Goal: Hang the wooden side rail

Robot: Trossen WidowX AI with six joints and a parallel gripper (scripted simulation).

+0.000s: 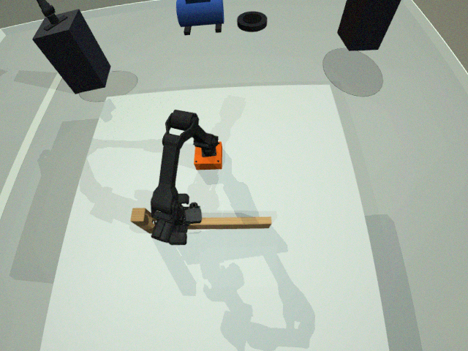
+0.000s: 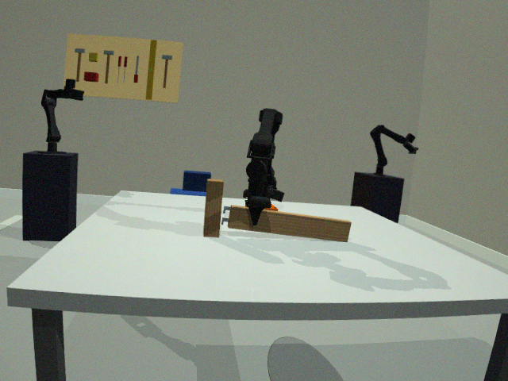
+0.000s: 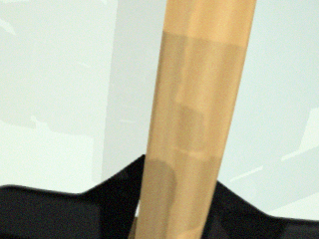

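Note:
The wooden side rail [image 1: 236,221] [image 2: 307,226] [image 3: 204,75] slopes down to the right. Its hook end is raised and its far end is low, apparently on the table. My gripper [image 2: 255,221] [image 3: 166,162] is shut on the rail near the hook end, one finger on each side. The headboard post [image 1: 138,214] [image 2: 213,209] stands upright left of the rail. In the exterior view, the upper steel hook [image 2: 226,209] and the lower steel hook [image 2: 225,221] point at the post, with a very narrow gap between them and its right side. The slot and pins are hidden.
The orange base [image 1: 208,163] of my arm is on the white table [image 1: 302,151] [image 2: 143,262], behind the rail. Two dark pedestals [image 1: 72,53] [image 2: 49,197] [image 2: 377,194] with other arms stand beyond the table. A blue object [image 1: 199,13] and a black ring [image 1: 251,29] are behind it.

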